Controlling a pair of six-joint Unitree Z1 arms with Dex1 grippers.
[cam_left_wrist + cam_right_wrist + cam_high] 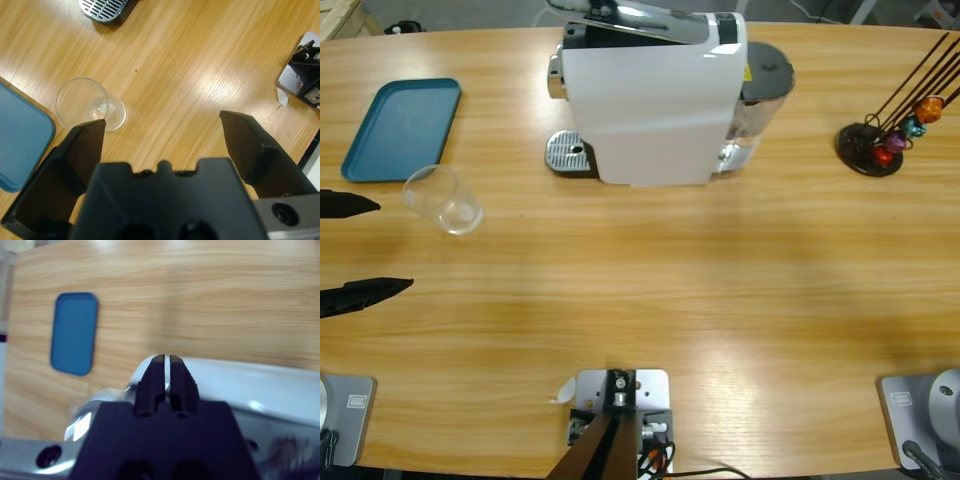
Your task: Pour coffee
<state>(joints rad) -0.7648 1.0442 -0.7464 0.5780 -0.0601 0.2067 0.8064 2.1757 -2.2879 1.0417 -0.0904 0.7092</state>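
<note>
A clear glass cup [445, 200] stands on the wooden table in front of the blue tray; it looks empty, and no coffee shows in any view. My left gripper [395, 245] comes in from the left edge, open, its far jaw level with the cup and nothing between the jaws. In the left wrist view the cup [90, 104] sits just beyond the left jaw of that gripper [162, 120]. The white coffee machine [650, 100] stands at the back middle with its drip grate [568, 153] on its left. My right gripper [164, 357] is shut, high above the table.
A blue tray [402, 128] lies at the back left, also seen as the blue tray [74, 333] far below the right gripper. A black capsule stand [880, 140] with coloured capsules is at the back right. The drip grate [105, 9] shows beyond the cup.
</note>
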